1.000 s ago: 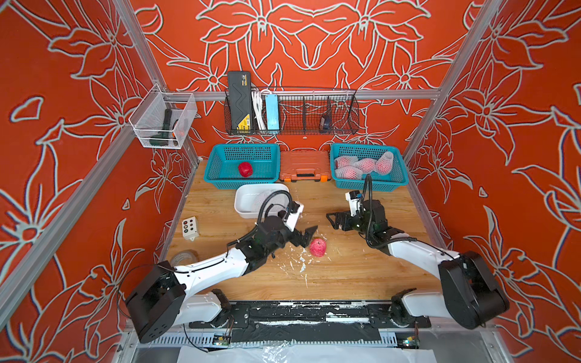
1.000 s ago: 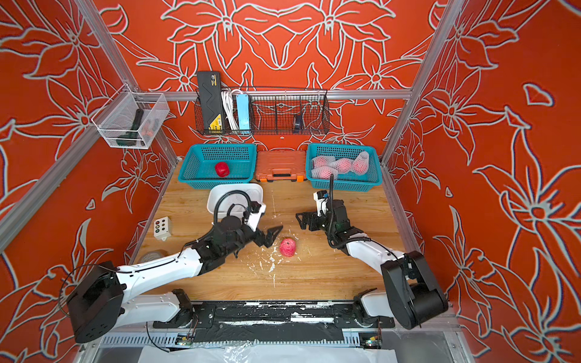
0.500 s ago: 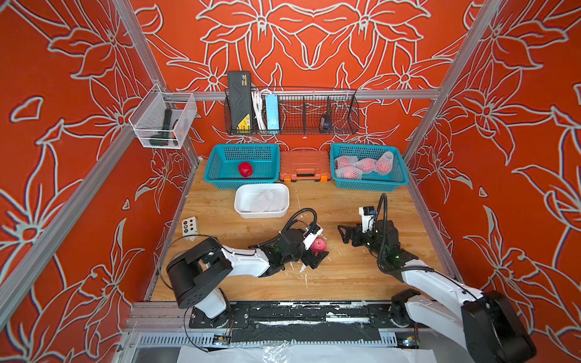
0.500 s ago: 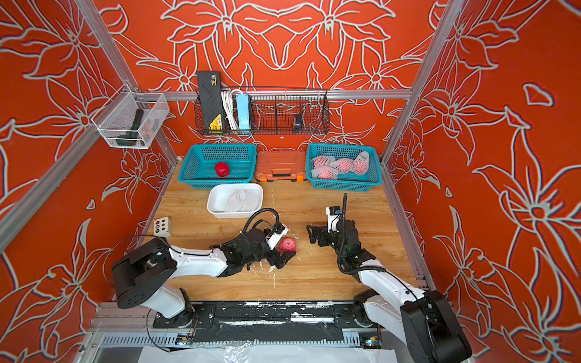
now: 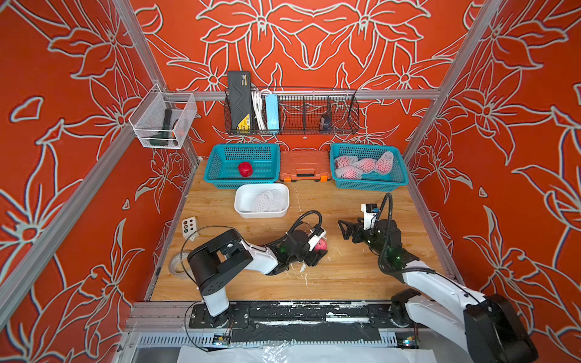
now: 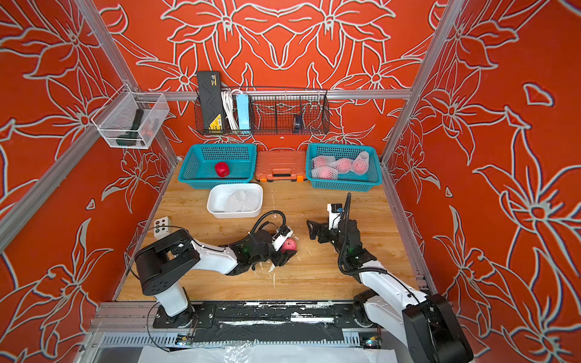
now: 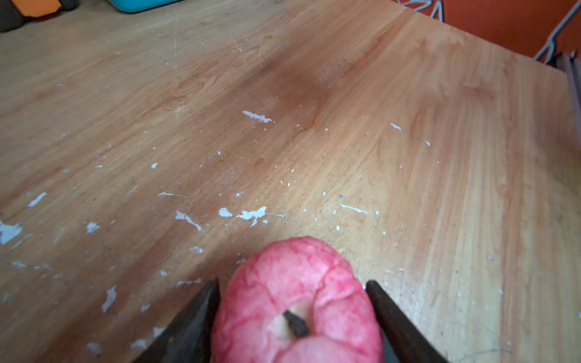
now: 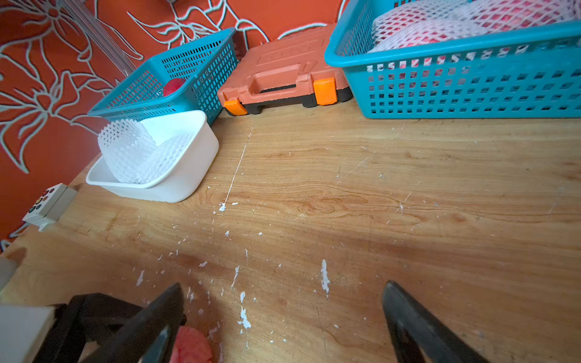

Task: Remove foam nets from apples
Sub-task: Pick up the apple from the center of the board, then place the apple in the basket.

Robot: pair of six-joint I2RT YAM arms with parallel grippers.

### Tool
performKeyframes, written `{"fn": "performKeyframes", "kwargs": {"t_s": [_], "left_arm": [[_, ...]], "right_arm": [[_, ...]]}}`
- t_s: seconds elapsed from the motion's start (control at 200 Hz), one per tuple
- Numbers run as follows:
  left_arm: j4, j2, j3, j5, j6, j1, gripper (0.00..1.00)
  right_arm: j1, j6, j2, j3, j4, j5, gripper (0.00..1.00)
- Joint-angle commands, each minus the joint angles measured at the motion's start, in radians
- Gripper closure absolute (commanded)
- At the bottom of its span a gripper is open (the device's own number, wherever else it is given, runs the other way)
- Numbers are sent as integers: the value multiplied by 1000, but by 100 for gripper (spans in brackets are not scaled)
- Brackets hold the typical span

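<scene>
Surface: scuffed wooden surface, orange floral walls.
Left fingers: pinch bare pink-red apple by its sides.
Right fingers: spread, empty, near it.
Far: white foam-netted apples in teal lattice basket, nearer right arm.

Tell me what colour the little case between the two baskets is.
The case is orange with brighter orange latches; clearest in the right wrist view.

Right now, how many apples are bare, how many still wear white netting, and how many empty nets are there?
Bare: 2, the red apple in a teal basket, the pink apple in the left gripper.
Netted apples: 4, in the other teal basket.
Empty nets: 2, in the white tub.
Total: 6 apples, 2 loose nets.
</scene>
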Motion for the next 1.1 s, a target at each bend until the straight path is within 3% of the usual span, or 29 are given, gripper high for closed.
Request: {"fn": "performKeyframes", "kwargs": {"t_s": [0.0,0.36,0.621,0.861,1.096], "left_arm": [[59,-31,-15,-14,18,-5,49],[26,-270,-52,-64,41,23,57],[-41,-408,47,28,-55,282,58],[-224,-293,319,16,-77,553,58],[-306,-49,569,97,-50,778,58]], "right_arm": [[6,8,4,-10,32,8,2],[15,-5,-20,-42,126,-58,2],[118,-122,-57,-83,252,-147,2],[169,-161,-74,-59,187,-93,2],[172,-156,-92,-58,168,-81,2]]}}
